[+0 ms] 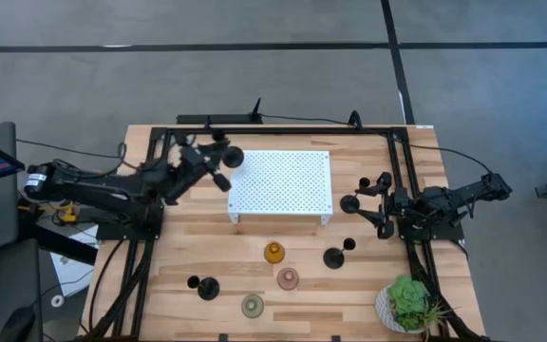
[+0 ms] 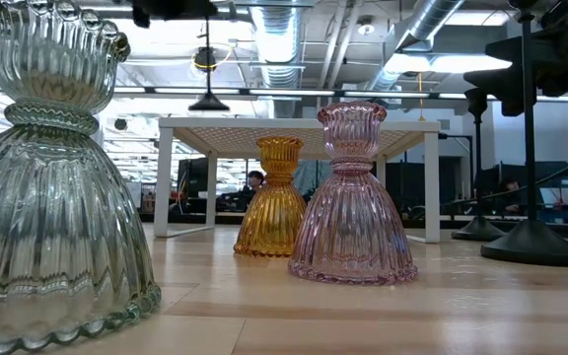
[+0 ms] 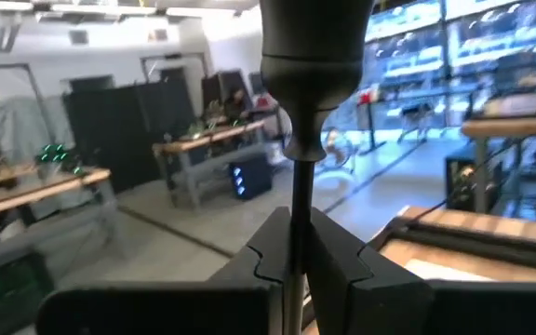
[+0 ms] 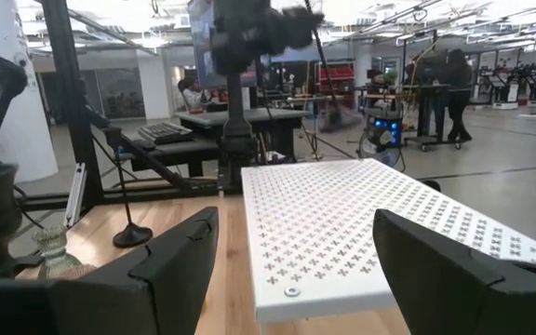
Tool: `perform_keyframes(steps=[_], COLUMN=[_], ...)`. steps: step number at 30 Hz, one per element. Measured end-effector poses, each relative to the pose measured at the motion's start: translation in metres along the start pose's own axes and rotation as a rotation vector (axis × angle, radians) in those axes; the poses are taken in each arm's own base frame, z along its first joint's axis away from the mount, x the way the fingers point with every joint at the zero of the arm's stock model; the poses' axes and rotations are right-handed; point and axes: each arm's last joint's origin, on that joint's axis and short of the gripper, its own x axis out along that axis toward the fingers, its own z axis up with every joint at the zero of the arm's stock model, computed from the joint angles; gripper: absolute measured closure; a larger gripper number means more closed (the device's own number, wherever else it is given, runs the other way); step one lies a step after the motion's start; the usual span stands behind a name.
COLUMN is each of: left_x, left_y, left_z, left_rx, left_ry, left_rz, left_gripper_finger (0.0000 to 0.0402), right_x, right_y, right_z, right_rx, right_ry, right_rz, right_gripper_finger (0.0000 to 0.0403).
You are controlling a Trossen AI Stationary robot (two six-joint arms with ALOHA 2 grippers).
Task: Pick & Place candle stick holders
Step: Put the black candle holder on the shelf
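My left gripper (image 1: 218,163) is shut on one black candle stick holder (image 1: 233,157), raised over the far left corner of the white perforated platform (image 1: 283,180). In the low view its round base (image 2: 208,102) hangs above the platform top. Two more black holders (image 1: 335,256) (image 1: 207,288) stand on their disc bases on the table near the front. The amber (image 1: 273,253), pink (image 1: 288,278) and pale green (image 1: 253,305) holders stand there too. My right gripper (image 1: 361,211) waits open at the platform's right side. My left gripper pinches the black holder's thin stem (image 3: 298,200) between its two fingers (image 3: 342,265), below the cup (image 3: 314,46). The fingers come about level from the table's left and lie across the stem. The holder stands upright in the hold, cup up, lifted clear of platform and table.
A green potted plant (image 1: 408,302) sits at the near right corner. A black frame (image 1: 283,130) runs along the table's far edge and both sides. Bare wood lies between the platform and the holders in front.
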Motion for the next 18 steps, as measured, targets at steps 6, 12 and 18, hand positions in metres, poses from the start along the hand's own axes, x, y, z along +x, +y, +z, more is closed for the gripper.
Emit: perform_keyframes(steps=[6, 12, 18], left_x=[0.034, 0.058, 0.062], left_y=[-0.014, -0.020, -0.017], left_z=[-0.004, -0.004, -0.008], left_rx=[-0.006, -0.018, -0.118], left_ry=[0.015, 0.097, 0.116], left_rz=[-0.053, -0.046, -0.123], left_gripper_finger=[0.0382, 0.0382, 0.0380], right_x=[0.000, 0.000, 0.000], right_y=[0.000, 0.000, 0.000], right_z=[0.001, 0.001, 0.001], right_rx=[0.005, 0.005, 0.005], right_ry=[-0.010, -0.009, -0.009], right_rz=[0.003, 0.003, 0.004], right_gripper_finger=[0.0127, 0.0127, 0.0127])
